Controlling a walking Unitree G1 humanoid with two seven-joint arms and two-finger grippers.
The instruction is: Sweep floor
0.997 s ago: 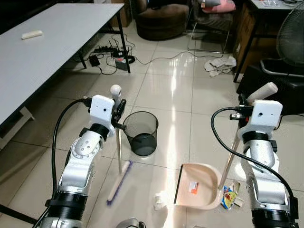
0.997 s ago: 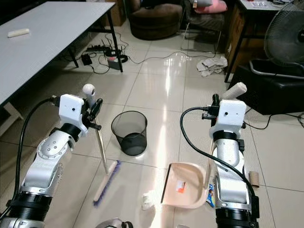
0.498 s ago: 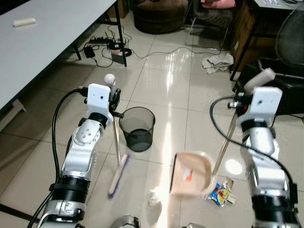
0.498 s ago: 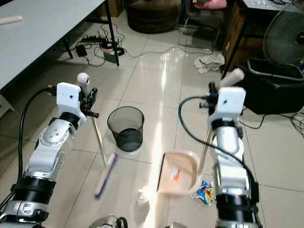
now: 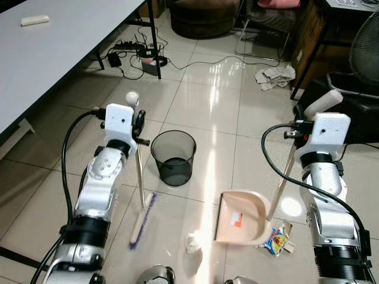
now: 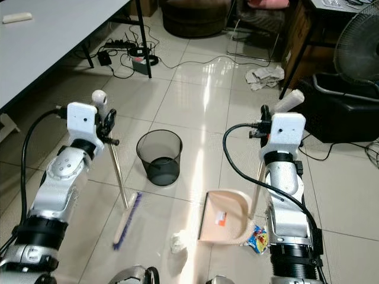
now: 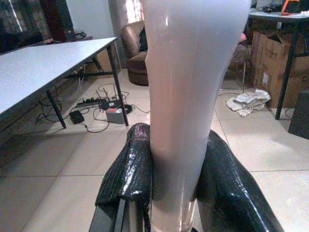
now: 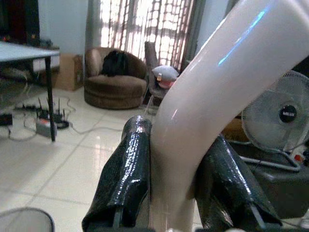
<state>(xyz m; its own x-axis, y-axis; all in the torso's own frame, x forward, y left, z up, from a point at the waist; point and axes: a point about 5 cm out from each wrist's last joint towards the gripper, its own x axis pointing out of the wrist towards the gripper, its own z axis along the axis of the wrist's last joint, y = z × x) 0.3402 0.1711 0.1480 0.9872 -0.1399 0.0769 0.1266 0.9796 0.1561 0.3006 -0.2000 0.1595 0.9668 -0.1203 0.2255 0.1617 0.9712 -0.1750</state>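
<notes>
Glossy beige floor tiles (image 5: 207, 112) ran out ahead of you, with a grey desk (image 5: 53, 47) along the left, a tangle of cables and a power strip (image 5: 133, 56) beneath its far end, a brown armchair (image 5: 201, 12) at the back, a crumpled cloth (image 5: 273, 76) on the tiles and a fan (image 6: 358, 53) at the far right.

Your left end effector (image 5: 140, 125) was clamped on the upper part of the broom (image 5: 141, 195), close under its rounded white knob; in the left wrist view the black fingers (image 7: 128, 169) pressed on either side of the pale handle. The broom's shaft ran down to the floor, and its purple-bristled head lay on the tiles left of the black mesh bin (image 5: 173, 157).

Your right end effector (image 5: 300, 131) was closed on the dustpan (image 5: 243, 216) handle, just below its bent white grip. The pan sat on the floor in front of the bin and to its right, with a small orange scrap inside it. A crumpled white wad (image 5: 192, 242) lay just left of the pan, and a colourful wrapper (image 5: 274, 241) lay just beside its near right corner
</notes>
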